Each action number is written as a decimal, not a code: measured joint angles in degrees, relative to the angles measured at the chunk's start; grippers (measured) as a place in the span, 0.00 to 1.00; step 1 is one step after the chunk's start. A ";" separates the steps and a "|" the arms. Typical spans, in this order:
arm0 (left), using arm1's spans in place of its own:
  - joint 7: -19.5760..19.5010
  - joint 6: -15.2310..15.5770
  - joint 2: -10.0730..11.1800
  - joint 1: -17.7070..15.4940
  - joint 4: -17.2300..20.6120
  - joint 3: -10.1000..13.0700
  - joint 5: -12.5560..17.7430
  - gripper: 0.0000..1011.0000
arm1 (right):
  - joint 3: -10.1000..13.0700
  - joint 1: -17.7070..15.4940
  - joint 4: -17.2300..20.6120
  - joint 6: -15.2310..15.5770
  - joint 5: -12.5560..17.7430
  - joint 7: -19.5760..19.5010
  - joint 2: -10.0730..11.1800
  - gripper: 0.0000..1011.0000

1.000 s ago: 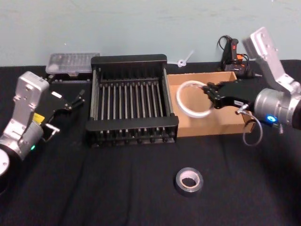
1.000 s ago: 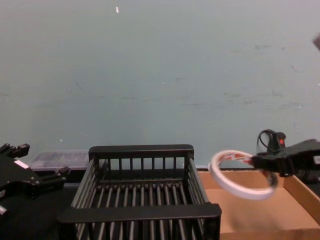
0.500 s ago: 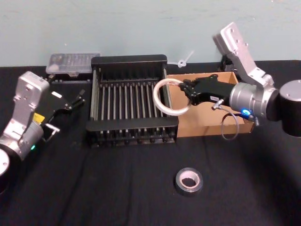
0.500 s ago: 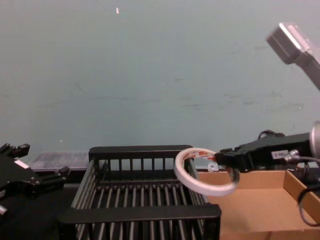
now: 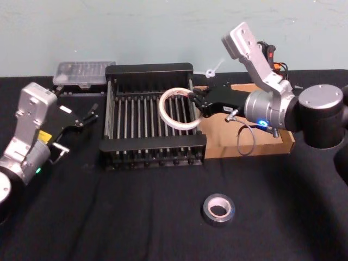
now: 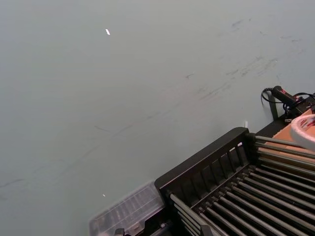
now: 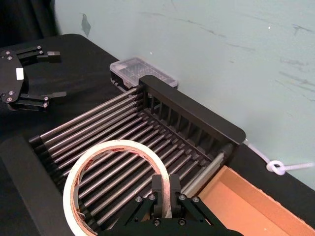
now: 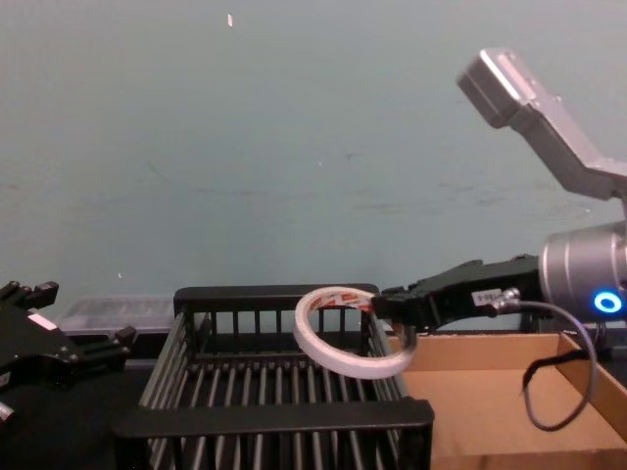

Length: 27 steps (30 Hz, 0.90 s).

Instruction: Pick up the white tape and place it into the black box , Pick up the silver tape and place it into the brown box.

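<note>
My right gripper [image 5: 194, 103] is shut on the rim of the white tape [image 5: 161, 107], a thin wide ring. It holds the ring tilted in the air above the right half of the black box [image 5: 148, 69]. The right wrist view shows the fingers [image 7: 165, 189] pinching the tape [image 7: 118, 144] over the crate's bars. The chest view has the tape [image 8: 343, 364] hanging above the crate's rim [image 8: 274, 416]. The silver tape [image 5: 218, 210] lies flat on the black cloth near the front. The brown box [image 5: 255, 144] stands right of the crate. My left gripper [image 5: 89, 115] rests open, left of the crate.
A clear plastic case [image 5: 84, 72] lies behind the crate's left corner. A white zip tie [image 5: 212, 69] and a black device with cables [image 5: 269, 57] sit by the wall at the back right. Black cloth covers the table.
My right gripper has carried the white tape leftward, from over the brown box to over the black box's right half. The left arm and the silver tape stayed put.
</note>
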<state>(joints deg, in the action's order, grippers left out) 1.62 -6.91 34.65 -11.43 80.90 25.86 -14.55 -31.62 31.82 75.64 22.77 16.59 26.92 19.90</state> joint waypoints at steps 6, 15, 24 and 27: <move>0.00 0.00 0.00 0.00 0.00 0.00 0.00 0.99 | -0.40 0.95 -1.92 -1.05 -0.66 -0.20 -1.38 0.10; 0.00 0.00 0.00 0.00 0.00 0.00 0.00 0.99 | -0.36 0.87 -1.59 -0.91 -0.63 -0.21 -1.14 0.10; 0.00 0.00 0.00 0.00 0.00 0.00 0.00 0.99 | -0.31 0.75 -1.40 -0.73 -0.53 -0.21 -1.00 0.10; 0.00 0.00 0.00 0.00 0.00 0.00 0.00 0.99 | -0.29 0.74 -1.35 -0.70 -0.50 -0.21 -0.99 0.13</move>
<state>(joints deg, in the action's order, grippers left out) 1.62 -6.91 34.65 -11.43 80.90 25.86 -14.55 -31.92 32.56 74.29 22.07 16.09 26.71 18.92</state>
